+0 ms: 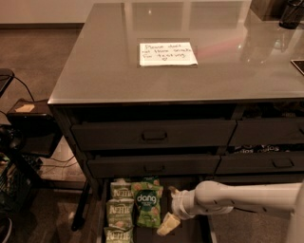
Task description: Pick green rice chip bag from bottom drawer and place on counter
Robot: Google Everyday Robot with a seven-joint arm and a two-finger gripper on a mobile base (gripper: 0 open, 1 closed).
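Note:
The green rice chip bag (147,204), bright green with a dark round "dang" logo, lies flat in the open bottom drawer (189,233), at its left-middle. My gripper (169,209) reaches in from the right on a white arm, just to the right of the bag and level with it. It is open and empty, with one cream finger (168,224) pointing down-left beside the bag's lower right corner. The counter (109,71) is the grey glossy top above the drawers, with a white handwritten note (167,53) on it.
Paler green Kettle bags (119,212) lie in a column left of the dang bag. Two closed drawers with handles (154,135) stack above the open one. Dark boxes and cables (28,123) stand left of the cabinet. A dark object (290,13) sits at the counter's far right.

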